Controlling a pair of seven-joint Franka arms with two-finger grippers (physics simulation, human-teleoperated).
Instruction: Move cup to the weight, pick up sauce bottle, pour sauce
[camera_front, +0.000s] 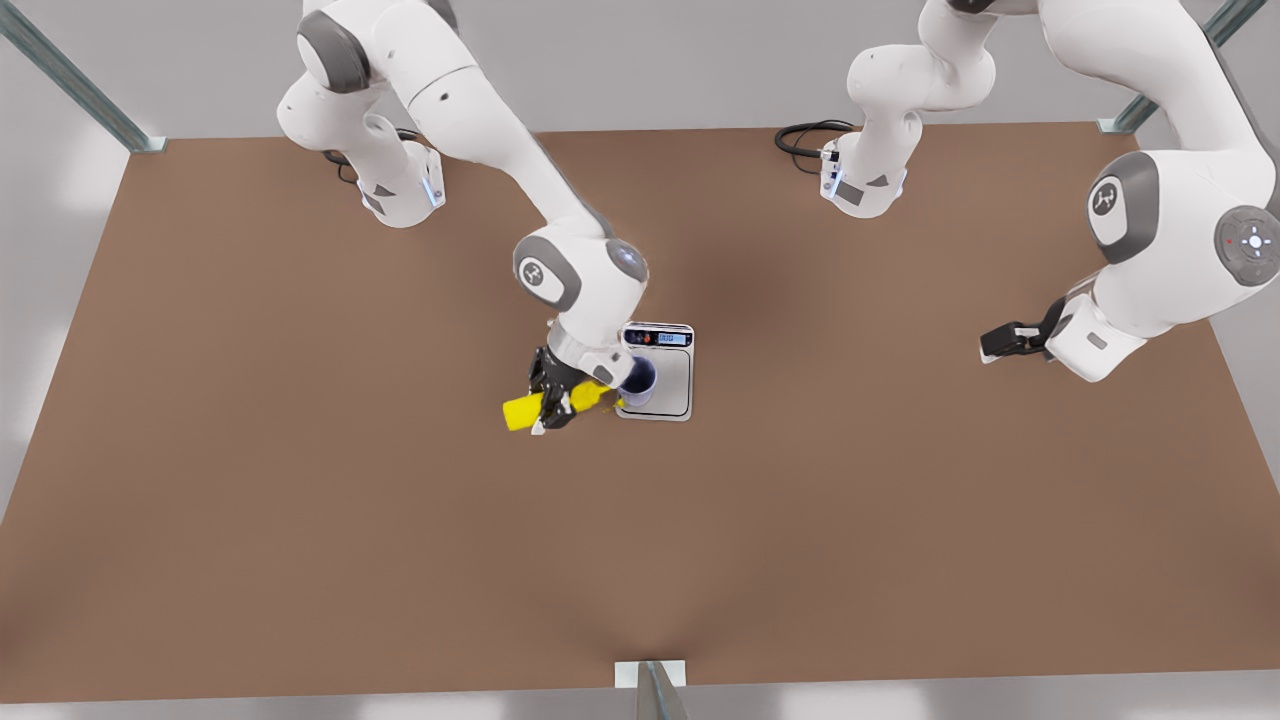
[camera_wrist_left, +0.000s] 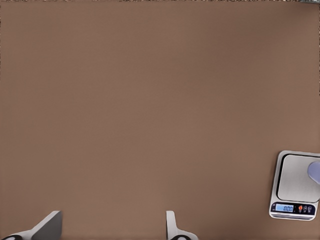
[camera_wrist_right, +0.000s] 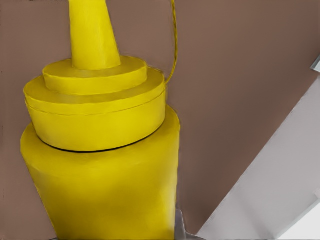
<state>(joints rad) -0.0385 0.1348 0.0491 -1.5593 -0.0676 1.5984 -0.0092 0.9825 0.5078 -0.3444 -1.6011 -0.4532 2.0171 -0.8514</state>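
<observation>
The right claw (camera_front: 553, 400) is clenching the bottle (camera_front: 545, 405) nearly level, nozzle aiming at the cup (camera_front: 637, 380) sitting just beside on the scale (camera_front: 672, 385), while the left claw (camera_front: 1005, 342) is waiting spread-fingered, well apart.

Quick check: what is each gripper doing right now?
Right gripper: shut on the sauce bottle, tipped toward the cup on the weight.
Left gripper: open, holding nothing, waiting off to the side.
</observation>
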